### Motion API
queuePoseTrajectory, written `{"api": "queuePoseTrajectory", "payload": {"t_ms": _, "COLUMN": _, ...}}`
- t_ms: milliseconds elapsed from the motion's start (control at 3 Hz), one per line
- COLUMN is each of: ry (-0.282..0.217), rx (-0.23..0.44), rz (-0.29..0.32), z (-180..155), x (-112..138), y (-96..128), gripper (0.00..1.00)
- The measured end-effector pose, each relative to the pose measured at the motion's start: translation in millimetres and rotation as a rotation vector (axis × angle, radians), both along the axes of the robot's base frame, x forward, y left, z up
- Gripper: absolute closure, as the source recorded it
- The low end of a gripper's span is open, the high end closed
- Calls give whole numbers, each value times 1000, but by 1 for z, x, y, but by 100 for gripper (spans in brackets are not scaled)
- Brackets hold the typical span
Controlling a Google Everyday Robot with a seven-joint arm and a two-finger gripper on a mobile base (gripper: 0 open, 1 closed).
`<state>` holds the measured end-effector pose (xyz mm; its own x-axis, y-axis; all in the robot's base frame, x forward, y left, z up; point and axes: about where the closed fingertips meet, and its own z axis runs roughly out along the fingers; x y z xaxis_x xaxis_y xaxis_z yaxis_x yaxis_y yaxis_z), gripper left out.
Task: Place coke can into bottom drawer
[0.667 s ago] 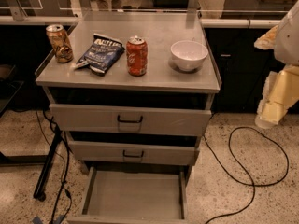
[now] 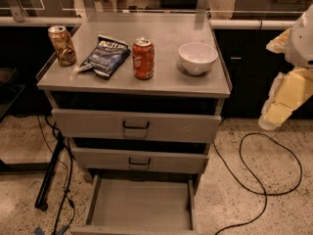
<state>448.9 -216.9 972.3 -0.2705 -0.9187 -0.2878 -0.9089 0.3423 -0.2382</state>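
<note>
While bottom drawer (image 2: 139, 205) stands open, coke can (image 2: 143, 58) atop cabinet (image 2: 168, 33), gripper (image 2: 277, 113) right.

Cabinet: a grey metal cabinet (image 2: 215, 126) stands mid-room; its flat tabletop (image 2: 166, 84) has low raised edges at the sides, and the two upper drawers (image 2: 98, 124) carry black handles.
Floor: pale terrazzo floor (image 2: 254, 214), beige with dark flecks.
Cables: a black cable (image 2: 266, 192) lies in a wide loop on the floor right of the cabinet; thinner black cables (image 2: 66, 180) trail down on its left.
Stand: a black slanted stand leg (image 2: 49, 175) rests on the floor, left of the cabinet.
Behind: dark lower panels (image 2: 244, 72) under a pale horizontal rail (image 2: 254, 23) run across behind the cabinet.
Light: warm, even, from above; soft sheen on the tabletop.
Claw: cream-coloured claw (image 2: 271, 119) at the right edge, in the air beside the cabinet, above the cable loop.
</note>
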Motion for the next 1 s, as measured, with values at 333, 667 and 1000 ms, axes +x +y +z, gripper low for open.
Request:
{"api": "queuePoseTrajectory", "payload": {"t_ms": 333, "ry": -27, "rx": 103, "rz": -81, "z": -3, "x": 15, "y": 4, "gripper": 0}}
{"api": "queuePoseTrajectory", "payload": {"t_ms": 667, "ry": -61, "rx": 188, "rz": -155, "z": -6, "x": 30, "y": 14, "gripper": 0}}
{"api": "queuePoseTrajectory", "payload": {"t_ms": 1000, "ry": -61, "rx": 188, "rz": -155, "z": -6, "x": 30, "y": 14, "gripper": 0}}
